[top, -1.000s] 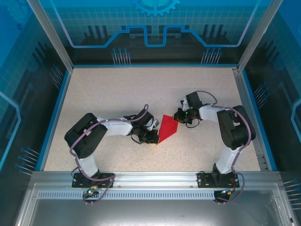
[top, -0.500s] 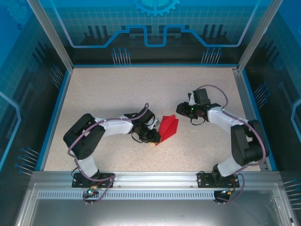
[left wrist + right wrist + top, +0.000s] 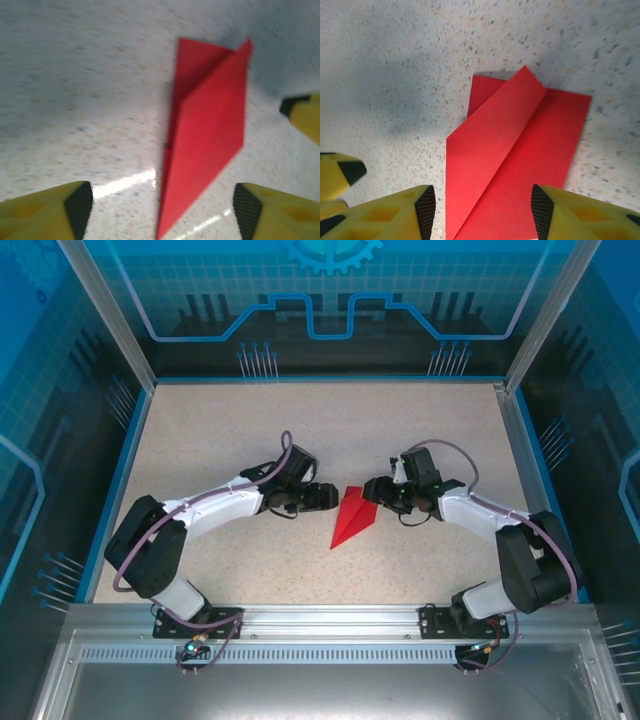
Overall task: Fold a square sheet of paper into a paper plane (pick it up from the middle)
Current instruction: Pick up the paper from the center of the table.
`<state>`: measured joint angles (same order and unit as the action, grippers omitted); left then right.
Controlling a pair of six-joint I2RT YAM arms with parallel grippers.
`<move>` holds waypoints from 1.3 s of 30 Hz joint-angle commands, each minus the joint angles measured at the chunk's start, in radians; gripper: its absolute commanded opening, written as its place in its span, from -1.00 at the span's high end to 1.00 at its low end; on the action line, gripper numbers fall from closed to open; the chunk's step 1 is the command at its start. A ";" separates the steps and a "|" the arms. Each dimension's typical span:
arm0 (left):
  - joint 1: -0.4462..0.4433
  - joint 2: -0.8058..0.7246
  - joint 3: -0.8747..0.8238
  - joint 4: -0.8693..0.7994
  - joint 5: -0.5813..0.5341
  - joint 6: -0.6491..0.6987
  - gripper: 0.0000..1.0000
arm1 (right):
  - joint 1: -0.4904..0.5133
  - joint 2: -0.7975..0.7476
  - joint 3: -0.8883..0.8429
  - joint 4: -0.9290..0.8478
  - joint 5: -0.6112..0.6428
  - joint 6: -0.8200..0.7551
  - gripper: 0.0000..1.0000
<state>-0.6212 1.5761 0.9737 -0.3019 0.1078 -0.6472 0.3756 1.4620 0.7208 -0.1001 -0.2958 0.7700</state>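
Paper plane (image 3: 352, 517) lies on the table (image 3: 200, 440) between left tool (image 3: 325, 497) and right tool (image 3: 372, 490), both released.

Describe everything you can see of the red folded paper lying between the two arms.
The paper plane is thin, bright red, unmarked paper folded into a long, narrow dart. Its point aims toward the arms' bases and its wide end faces away. One folded flap overlaps a lower layer along a diagonal crease. It lies on the speckled table, ungripped, between the open left end effector and the open right end effector.
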 commanded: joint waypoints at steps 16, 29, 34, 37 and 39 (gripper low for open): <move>0.077 -0.093 -0.127 0.062 -0.060 -0.055 -0.97 | 0.085 0.204 0.064 0.112 -0.030 0.116 0.23; 0.176 -0.104 -0.241 0.269 0.220 -0.149 -0.97 | 0.083 0.225 -0.009 0.395 -0.116 0.154 0.84; 0.200 -0.126 -0.268 0.352 0.333 -0.169 -0.97 | 0.041 0.193 -0.002 0.521 -0.229 0.170 0.87; 0.220 -0.148 -0.292 0.441 0.406 -0.208 -0.97 | 0.001 0.162 0.022 0.560 -0.323 0.187 0.87; 0.236 -0.159 -0.305 0.522 0.452 -0.242 -0.97 | -0.026 0.135 0.048 0.553 -0.371 0.188 0.87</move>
<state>-0.4088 1.4528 0.6903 0.0761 0.4377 -0.8299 0.3882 1.6531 0.7246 0.3759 -0.5484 0.9436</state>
